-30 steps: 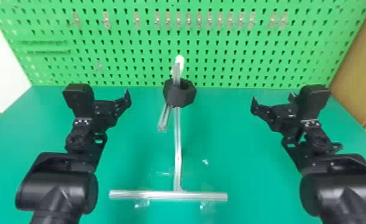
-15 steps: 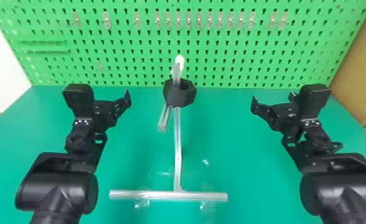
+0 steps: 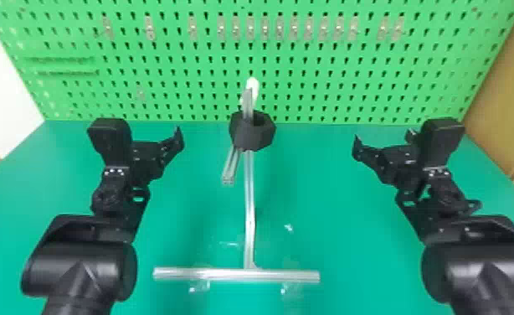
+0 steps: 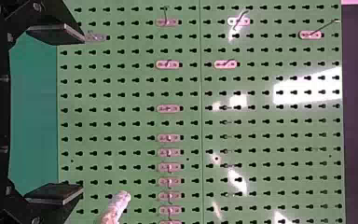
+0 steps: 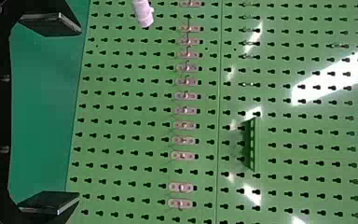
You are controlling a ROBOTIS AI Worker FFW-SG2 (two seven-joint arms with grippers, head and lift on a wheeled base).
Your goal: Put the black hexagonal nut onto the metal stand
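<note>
Black hexagonal nut point(image 3: 252, 138) is on metal stand point(image 3: 249, 201), upper middle of head view; placing seems finished. Left claw point(image 4: 83, 114), right claw point(image 5: 79, 114) wide, empty. Next, probably only retreat.

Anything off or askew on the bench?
Nothing broken or spilled that I see. Only oddity: shiny clear scraps, maybe tape, on the table around the stand's crossbar. The black nut is up on the stand.
</note>
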